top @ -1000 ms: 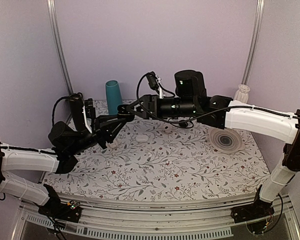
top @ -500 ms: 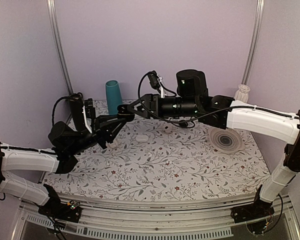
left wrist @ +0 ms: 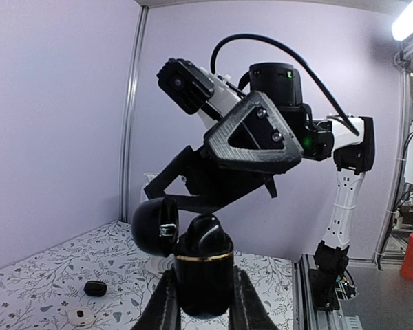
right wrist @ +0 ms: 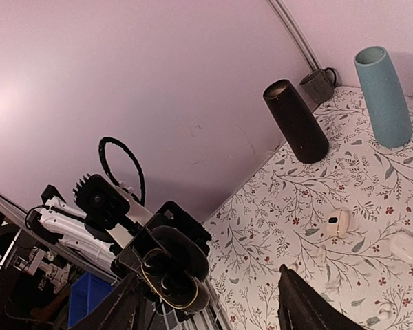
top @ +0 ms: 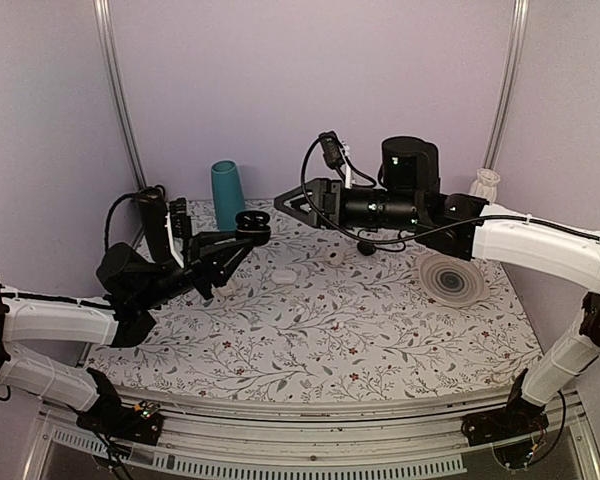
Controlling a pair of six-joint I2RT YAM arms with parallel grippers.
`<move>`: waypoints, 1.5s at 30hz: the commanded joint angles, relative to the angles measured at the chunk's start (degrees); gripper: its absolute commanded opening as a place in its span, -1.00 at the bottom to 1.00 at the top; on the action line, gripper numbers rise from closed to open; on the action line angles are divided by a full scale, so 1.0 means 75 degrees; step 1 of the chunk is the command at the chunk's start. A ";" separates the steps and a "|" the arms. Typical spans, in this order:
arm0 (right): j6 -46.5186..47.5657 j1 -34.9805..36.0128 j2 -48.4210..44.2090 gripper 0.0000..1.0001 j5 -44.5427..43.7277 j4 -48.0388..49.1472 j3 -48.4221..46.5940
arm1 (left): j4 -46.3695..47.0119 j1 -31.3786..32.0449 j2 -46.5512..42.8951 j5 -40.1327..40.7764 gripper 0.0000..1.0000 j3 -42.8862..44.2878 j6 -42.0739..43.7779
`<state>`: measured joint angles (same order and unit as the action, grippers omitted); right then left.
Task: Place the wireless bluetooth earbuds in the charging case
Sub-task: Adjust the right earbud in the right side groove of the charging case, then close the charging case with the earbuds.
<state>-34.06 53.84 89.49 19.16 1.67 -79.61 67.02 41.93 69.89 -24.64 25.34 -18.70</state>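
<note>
Case (left wrist: 204,275) is off the table (top: 330,330), clamped upright between the fingers of the left gripper (top: 241,236) near the far left side. Jaws are squeezed tight on its lower body, below the gold band (left wrist: 204,257). Lid (left wrist: 155,227) is hinged open to one side. Right gripper (top: 285,204) hangs in the air just beside the case, pointing at the open top. Its jaws are partly spread, with nothing between them.

Earbuds: can't find either one for sure. The right wrist view shows dark wells inside the case rim, too dim to tell if the buds are seated. A black oval lump (left wrist: 94,287) lies on the table; it doesn't read as a bud.

Handling, judged:
- Case looks like a light, hard, glossy plastic shell, likely slick, so a pinch can let it twist.
- The low grip on its flat sides looks right. It leaves the lid and opening free.
- Lid hinge is probably the weak spot, so don't push on it sideways.
- Buds would be tiny, light and smooth, easy to flick away. Pinch the stem or across the body with the fingertips only, and lower straight into a well.

Two white cases (right wrist: 339,223) sit on the table, not part of the task.
</note>
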 commanded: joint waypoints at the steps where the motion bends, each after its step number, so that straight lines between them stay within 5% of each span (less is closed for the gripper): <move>1: -0.0005 -0.0212 -0.0154 0.31 0.0818 0.0823 0.0197 | 0.0209 -0.0083 -0.0049 -0.0524 -1.00 0.0050 0.0009; 16: -0.0564 -0.0405 0.0425 -0.27 0.1928 0.1218 0.0072 | 0.0350 -0.0073 -0.0181 -0.1708 -1.00 0.0238 0.0061; 31: -0.0265 -0.0390 0.0564 -0.47 0.3018 0.1422 0.0172 | 0.0967 -0.0003 0.0401 -0.1824 -1.00 0.0519 -0.0316; 38: -0.0130 -0.0388 0.0332 -0.90 0.3146 0.1511 0.0342 | 0.1095 0.0056 0.0583 -0.1757 -1.00 0.0579 -0.0366; 45: -0.0059 -0.0393 0.0209 -0.92 0.3333 0.1656 0.0454 | 0.1013 0.0092 0.0666 -0.1627 -1.00 0.0605 -0.0371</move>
<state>-35.68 50.98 94.00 42.52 11.68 -77.17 73.01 42.24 74.08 -37.52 28.25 -21.08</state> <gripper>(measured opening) 0.040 0.181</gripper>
